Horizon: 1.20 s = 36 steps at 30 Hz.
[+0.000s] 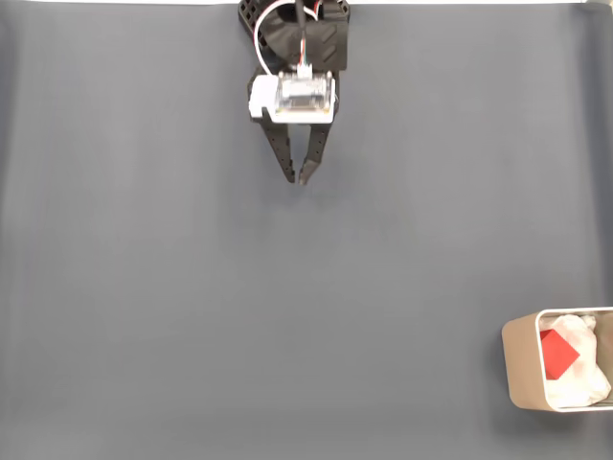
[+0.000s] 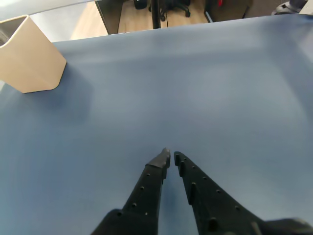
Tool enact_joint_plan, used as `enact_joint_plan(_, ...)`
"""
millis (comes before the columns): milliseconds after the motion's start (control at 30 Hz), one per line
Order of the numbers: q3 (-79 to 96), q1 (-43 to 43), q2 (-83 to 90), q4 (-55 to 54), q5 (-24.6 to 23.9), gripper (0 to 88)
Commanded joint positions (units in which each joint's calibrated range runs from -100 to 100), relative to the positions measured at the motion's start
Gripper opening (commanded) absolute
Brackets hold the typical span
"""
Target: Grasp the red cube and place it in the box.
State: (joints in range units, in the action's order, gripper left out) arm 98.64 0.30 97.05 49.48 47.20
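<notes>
Red cube [image 1: 557, 353]: we're seeing it lying inside the box, on the white padding [image 1: 580, 369], tilted diamond-wise in the fixed view.
Box [image 1: 519, 364]: we're finding it at the lower right edge of the fixed view; in the wrist view it's sitting at upper left.
Gripper [image 1: 296, 178]: we're seeing it hanging near the top centre of the fixed view, well apart from the box, fingertips nearly together, holding nothing.
Mat [image 1: 192, 307]: we're noting a dark grey surface under everything.

Box [image 1: 522, 362] cut off by fixed view's right edge; wrist view's left edge crops it too [image 2: 29, 58], interior hidden.
</notes>
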Motion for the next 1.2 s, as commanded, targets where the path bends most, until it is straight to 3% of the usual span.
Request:
enact_joint_plan(0, 1.2, 0.1, 2.9, 8.9, -1.0, 0.0)
enact_joint_plan(400, 1.2, -0.9, 3.0, 25.8, 0.6, 0.0)
enact_joint_plan(1167, 1.2, -0.7, 3.0, 26.2, 0.6, 0.0)
